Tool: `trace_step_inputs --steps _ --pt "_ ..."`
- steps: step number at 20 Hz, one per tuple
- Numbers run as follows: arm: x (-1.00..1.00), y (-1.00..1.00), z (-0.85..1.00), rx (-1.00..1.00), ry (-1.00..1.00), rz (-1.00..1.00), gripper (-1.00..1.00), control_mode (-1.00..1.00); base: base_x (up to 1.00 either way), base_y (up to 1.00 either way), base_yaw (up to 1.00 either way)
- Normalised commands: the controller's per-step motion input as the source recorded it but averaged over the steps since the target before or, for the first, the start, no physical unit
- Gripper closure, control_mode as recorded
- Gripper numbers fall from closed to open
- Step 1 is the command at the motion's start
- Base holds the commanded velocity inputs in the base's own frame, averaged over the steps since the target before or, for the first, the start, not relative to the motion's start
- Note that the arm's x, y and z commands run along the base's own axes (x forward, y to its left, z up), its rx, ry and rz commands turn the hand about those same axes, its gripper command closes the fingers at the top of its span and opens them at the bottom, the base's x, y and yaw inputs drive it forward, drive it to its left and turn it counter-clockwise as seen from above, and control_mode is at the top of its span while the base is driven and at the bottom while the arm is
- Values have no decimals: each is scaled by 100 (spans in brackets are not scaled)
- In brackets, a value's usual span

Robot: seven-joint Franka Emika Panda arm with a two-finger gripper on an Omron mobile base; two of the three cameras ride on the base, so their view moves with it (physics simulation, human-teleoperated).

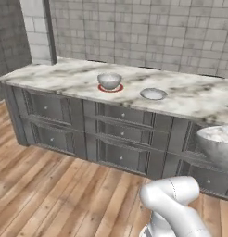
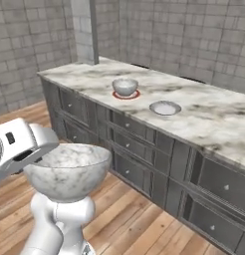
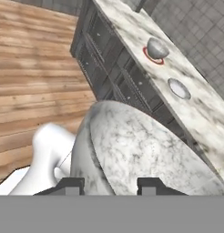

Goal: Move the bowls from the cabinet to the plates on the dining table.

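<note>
My gripper point(image 3: 109, 186) is shut on the rim of a grey-white marble bowl point(image 2: 67, 172), one finger on each side of its wall. I carry it in the air over the wooden floor, short of the dining table point(image 1: 199, 99). The same bowl point(image 1: 218, 143) shows at the right edge of the left base view. On the table, a second bowl point(image 1: 109, 81) sits on the red-orange plate point(image 1: 103, 88). Just to its right lies the pale grey-white plate point(image 1: 153, 94), with nothing on it. The cabinet is out of view.
The table's grey panelled drawer front point(image 1: 120, 132) faces me across a stretch of wooden floor point(image 1: 51, 194). A tiled pillar point(image 1: 39, 30) stands at the table's far left end, and a tiled wall point(image 1: 157, 32) runs behind it.
</note>
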Motion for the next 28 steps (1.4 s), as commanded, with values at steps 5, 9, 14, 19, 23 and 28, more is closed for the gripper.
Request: trace_step_inputs --steps 5,9,14,19,23,28 --pt "0 0 0 0 0 0 100 100 60 40 -58" --pt "0 0 0 0 0 0 100 100 51 42 -54" --pt "0 0 0 0 0 0 100 100 66 78 -38" --pt "0 0 0 0 0 0 100 100 88 80 -18" --pt "0 0 0 0 0 0 100 100 98 36 -13" --pt "0 0 0 0 0 0 100 100 92 0 -13"
